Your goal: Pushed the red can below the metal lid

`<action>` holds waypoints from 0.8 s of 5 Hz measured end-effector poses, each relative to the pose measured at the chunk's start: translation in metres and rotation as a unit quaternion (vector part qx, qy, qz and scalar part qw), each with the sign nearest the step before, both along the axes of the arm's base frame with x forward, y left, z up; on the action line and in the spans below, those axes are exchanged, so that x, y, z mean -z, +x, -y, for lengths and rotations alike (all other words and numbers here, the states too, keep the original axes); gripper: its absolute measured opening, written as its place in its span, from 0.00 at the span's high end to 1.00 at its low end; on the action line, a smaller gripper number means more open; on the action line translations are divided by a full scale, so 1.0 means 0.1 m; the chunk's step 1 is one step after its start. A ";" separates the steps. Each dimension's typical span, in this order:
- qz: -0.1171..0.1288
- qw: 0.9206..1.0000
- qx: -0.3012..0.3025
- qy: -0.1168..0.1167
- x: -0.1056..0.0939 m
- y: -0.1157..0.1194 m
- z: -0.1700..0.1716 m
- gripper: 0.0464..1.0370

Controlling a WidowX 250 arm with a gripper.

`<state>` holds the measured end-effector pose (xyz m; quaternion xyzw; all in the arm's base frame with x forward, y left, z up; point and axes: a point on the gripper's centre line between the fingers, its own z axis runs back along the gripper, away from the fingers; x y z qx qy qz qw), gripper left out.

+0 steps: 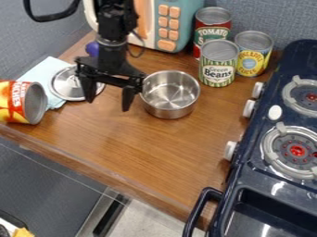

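Red can (17, 102) lies tipped on its side, on the near side of the metal lid (59, 86) and a little left of it in the camera view. That looks like the spot the task wants, so the main danger is probably one push too many. It is round and on its side, close to the front edge of the wooden counter (139, 152) nearer than the lid, so a shove away from the lid could roll it over the edge. A push on its flat end would more likely slide or twist it leftward.

Under the lid, the blue cloth (37, 71) could bunch or drag the lid along if anything snags it. Just right of the lid, the gripper (108, 104) is released, its fingers spread with nothing between them. A low sweep toward the can might catch the lid's rim; a swing the other way might knock the steel pot (170, 112), farther right of the lid. Well beyond the lid to the right stands a second red can (213, 24), upright, which could be mistaken for the target.
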<state>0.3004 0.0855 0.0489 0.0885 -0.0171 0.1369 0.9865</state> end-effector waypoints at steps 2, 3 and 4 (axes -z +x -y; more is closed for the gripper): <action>0.070 0.997 0.037 0.000 0.11 0.15 0.14 0.04; 0.071 0.997 0.037 -0.007 0.12 0.16 0.18 0.04; 0.063 0.997 0.037 0.010 0.07 0.17 0.13 0.04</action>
